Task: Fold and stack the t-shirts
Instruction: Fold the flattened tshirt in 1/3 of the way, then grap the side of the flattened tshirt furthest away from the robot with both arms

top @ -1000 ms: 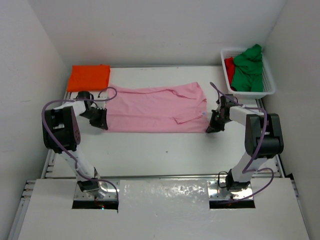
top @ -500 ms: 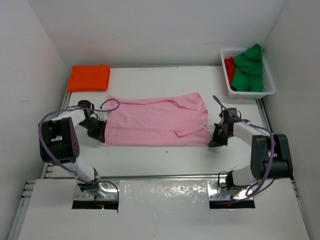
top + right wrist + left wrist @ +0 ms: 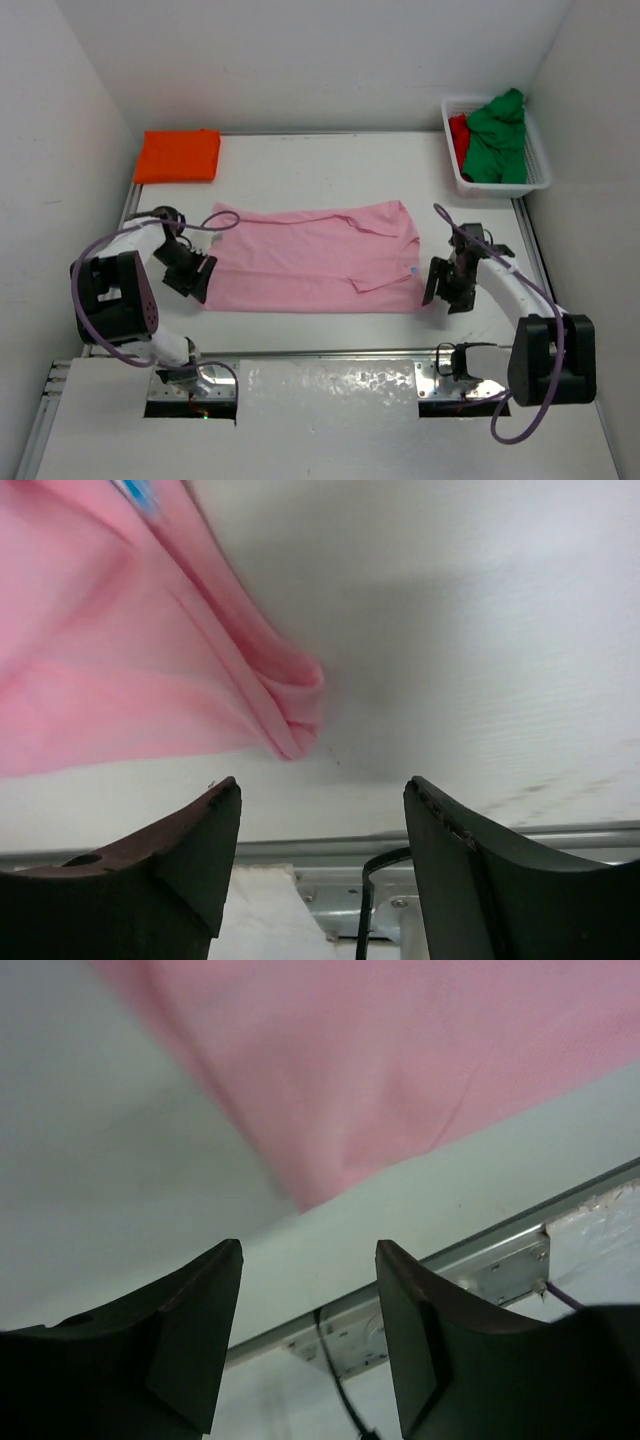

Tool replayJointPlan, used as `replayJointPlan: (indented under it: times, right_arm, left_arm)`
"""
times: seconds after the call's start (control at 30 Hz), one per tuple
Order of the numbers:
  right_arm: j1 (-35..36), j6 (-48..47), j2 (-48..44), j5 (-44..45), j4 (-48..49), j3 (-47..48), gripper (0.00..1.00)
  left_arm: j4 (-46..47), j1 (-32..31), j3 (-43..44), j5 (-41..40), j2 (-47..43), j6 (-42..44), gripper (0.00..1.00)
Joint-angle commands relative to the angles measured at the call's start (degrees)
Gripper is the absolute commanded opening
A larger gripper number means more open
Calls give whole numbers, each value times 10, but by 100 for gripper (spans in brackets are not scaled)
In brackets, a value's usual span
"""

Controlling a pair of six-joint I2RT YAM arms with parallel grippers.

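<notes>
Your white desk (image 3: pixel 330 165) carries one light pink fabric t-shirt (image 3: pixel 315 258), spread flat between both hands for folding. One folded bright orange t-shirt (image 3: pixel 178 155) starts the stack beyond your left hand (image 3: pixel 192 274); one green t-shirt (image 3: pixel 497 135) and one red t-shirt (image 3: pixel 458 130) wait in the white mesh basket (image 3: pixel 500 187) beyond your right hand (image 3: pixel 446 285). Both hands gape, empty.

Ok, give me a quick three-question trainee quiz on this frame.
1. True or false: the left gripper is clamped on the pink t-shirt.
2. Which shirts lie in the white basket? A) orange and pink B) green and red C) only green
3. Fill in: the folded shirt at the far left corner of the table is ____.
Key: 1 false, its fingers stand apart with nothing between them. 2 B, the green t-shirt and the red t-shirt. 3 orange, the orange t-shirt.
</notes>
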Motion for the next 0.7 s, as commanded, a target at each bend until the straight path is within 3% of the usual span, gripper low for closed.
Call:
replayJointPlan:
  times: [0.0,0.03,0.13,0.2,0.3,0.37,0.43,0.53,0.67]
  right_arm:
    - [-1,-25,-42,123,-66,141,64]
    - [-1,-28,-52,137,-63,167,62]
    - [-1,-40,-45,122,12,253,29]
    - [4,-33,6,45,74,289,9]
    - [14,-30,125,-34,88,356,27]
    - [24,-32,193,-55,106,390,36]
    - [42,-30,229,-62,143,403,43]
    - [59,-26,303,-70,151,440,45]
    - [73,-40,372,-66,135,491,49]
  left_arm:
    - [-49,33,136,-29,-15,30,54]
    - [-59,40,170,-29,-12,27,55]
    - [-7,47,299,7,13,-18,56]
    - [34,40,347,85,47,-64,41]
    - [63,-16,401,107,130,-94,37]
    - [87,-40,421,89,173,-112,49]
    - [109,-43,459,75,238,-142,53]
    - [108,-44,526,47,314,-177,56]
    - [142,-43,548,41,344,-197,65]
